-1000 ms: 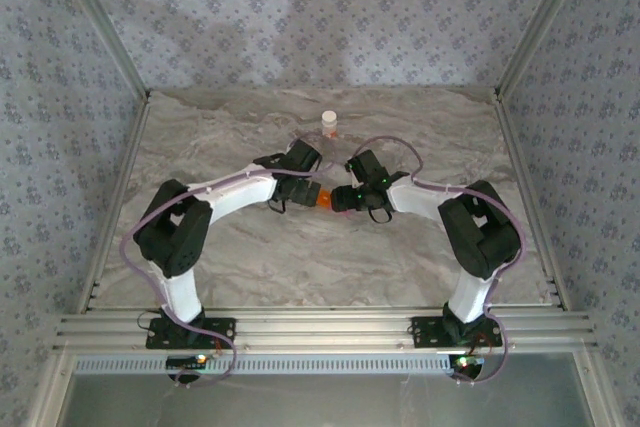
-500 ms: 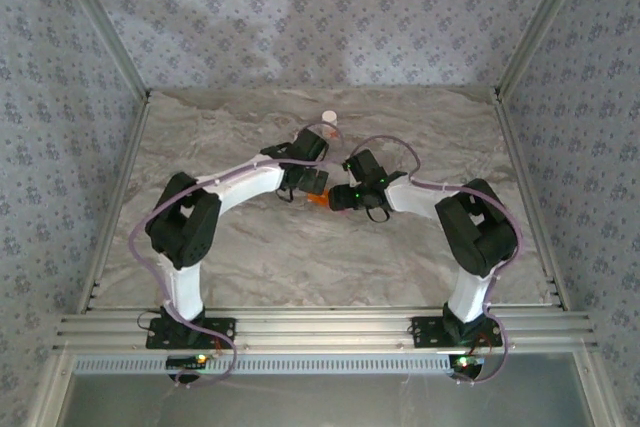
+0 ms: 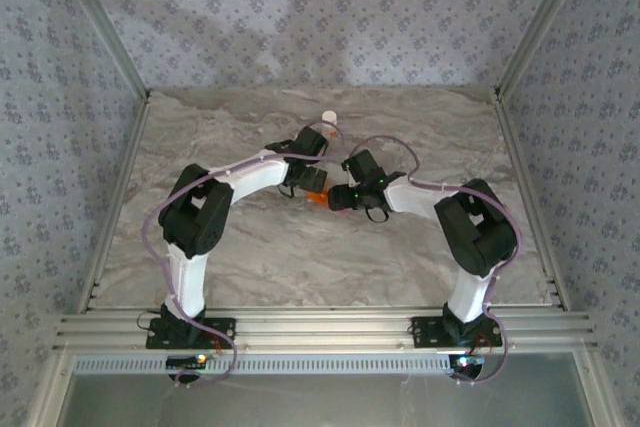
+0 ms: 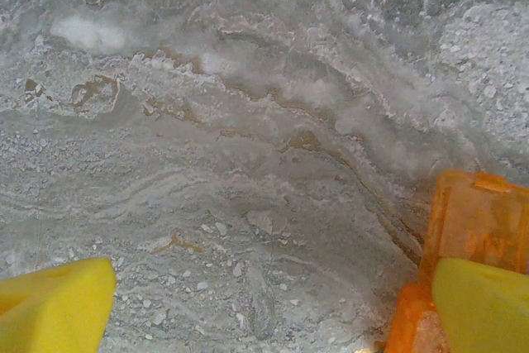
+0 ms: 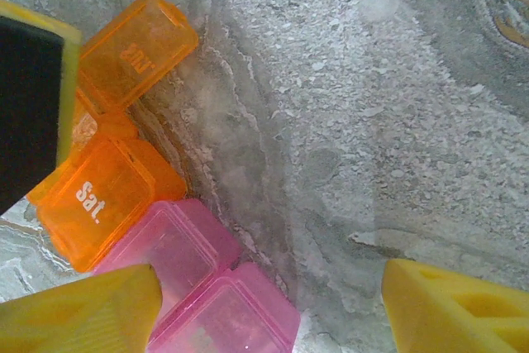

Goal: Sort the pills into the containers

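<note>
Containers [image 3: 318,198] at the middle of the table [image 3: 260,267], between two open tools.

I read the left gripper [image 4: 269,307] as spread wide and holding nothing; an orange end compartment sits partly behind its yellow finger [image 4: 483,307] at the right of the left wrist view, and I cannot tell whether they touch. The right gripper [image 5: 269,312] is only partly open and empty, with the pink compartments just beside one finger [image 5: 83,316]. A white-capped bottle [image 3: 328,122] stands nearer the far edge.
</note>
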Available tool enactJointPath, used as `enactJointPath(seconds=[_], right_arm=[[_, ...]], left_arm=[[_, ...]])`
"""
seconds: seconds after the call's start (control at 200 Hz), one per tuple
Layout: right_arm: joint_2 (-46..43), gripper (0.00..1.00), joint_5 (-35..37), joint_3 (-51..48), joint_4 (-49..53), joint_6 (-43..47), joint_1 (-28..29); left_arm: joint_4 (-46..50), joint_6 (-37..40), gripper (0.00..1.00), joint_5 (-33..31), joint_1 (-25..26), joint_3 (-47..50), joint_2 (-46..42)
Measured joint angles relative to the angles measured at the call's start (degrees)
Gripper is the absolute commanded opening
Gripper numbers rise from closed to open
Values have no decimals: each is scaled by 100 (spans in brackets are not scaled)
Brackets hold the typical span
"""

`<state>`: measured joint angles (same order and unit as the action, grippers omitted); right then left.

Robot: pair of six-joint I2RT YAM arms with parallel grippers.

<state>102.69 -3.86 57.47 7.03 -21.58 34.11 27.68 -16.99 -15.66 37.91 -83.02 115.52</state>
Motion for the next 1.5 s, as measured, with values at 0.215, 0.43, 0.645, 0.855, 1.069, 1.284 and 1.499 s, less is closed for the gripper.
enactJointPath(seconds=[0.215, 0.43, 0.645, 0.855, 1.069, 1.284, 1.499], right_arm=[[0, 74, 20, 2, 2, 2, 11], [-7, 76, 13, 66, 118, 44, 15], [-98, 79, -33, 98, 400, 114, 15], [-317, 99, -48, 87, 791, 162, -9], [-1080, 100, 81, -267, 953, 87, -144], [-2295, 100, 695, -798, 1176, -267, -249], [-3051, 100, 470, -1298, 1252, -632, -863]], left_arm=[[4, -17, 98, 50, -4, 4, -33], [-2, -149, 98, 232, -4, 251, -551], [-109, -330, 98, 476, -4, 520, -1161], [-302, -470, 98, 708, -4, 896, -1353], [-629, -564, 98, 1012, -4, 1290, -1353], [-1123, -688, 98, 1357, -4, 1384, -1314], [-1449, -785, 98, 1598, 24, 1351, -997]])
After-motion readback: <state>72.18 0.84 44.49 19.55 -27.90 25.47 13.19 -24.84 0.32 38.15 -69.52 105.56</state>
